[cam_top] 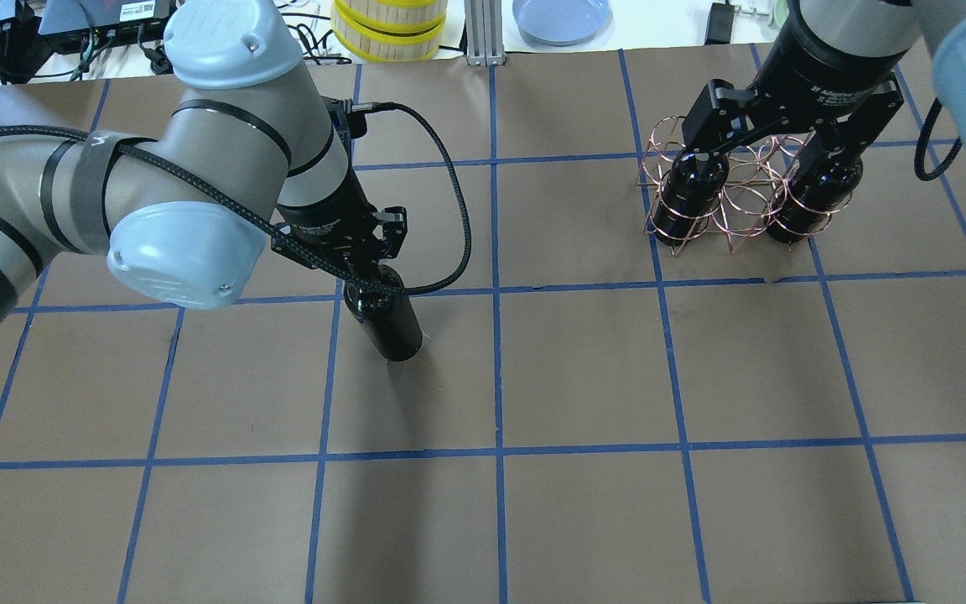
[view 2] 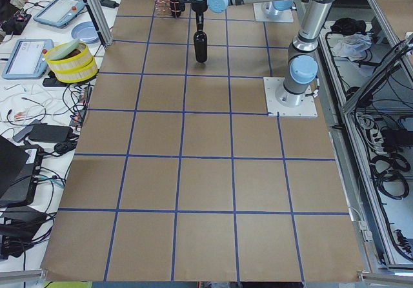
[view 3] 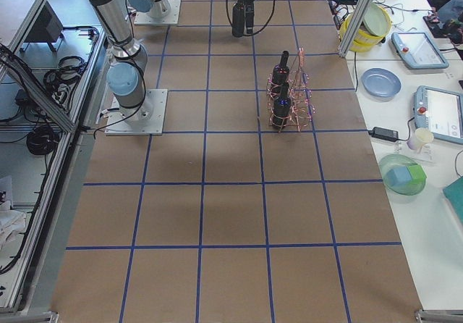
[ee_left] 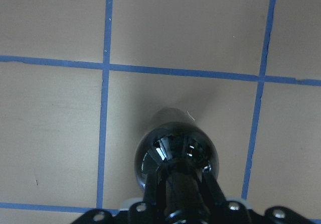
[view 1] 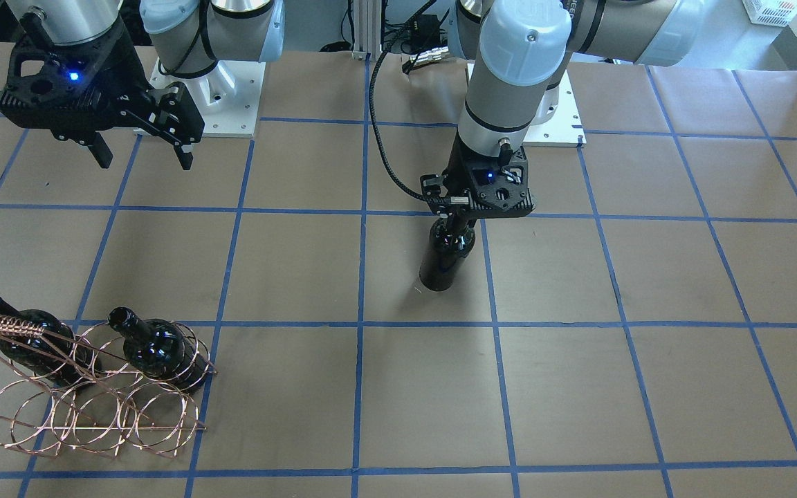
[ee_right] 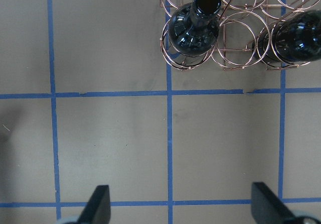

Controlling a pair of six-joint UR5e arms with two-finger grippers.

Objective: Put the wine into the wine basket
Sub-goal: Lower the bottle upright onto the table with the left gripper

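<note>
Left pincer (view 1: pixel 455 216) pinches upright wine bottle (view 1: pixel 443 259) by its neck, likely for setting down on table; right pincer (view 1: pixel 144 159) spread, empty.

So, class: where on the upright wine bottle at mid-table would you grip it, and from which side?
Grip the wine bottle by its slim neck, coming straight down from above. It stands upright, so the neck points up, and the body is wide, round and glossy. The left end effector is shut on the neck that way.
</note>
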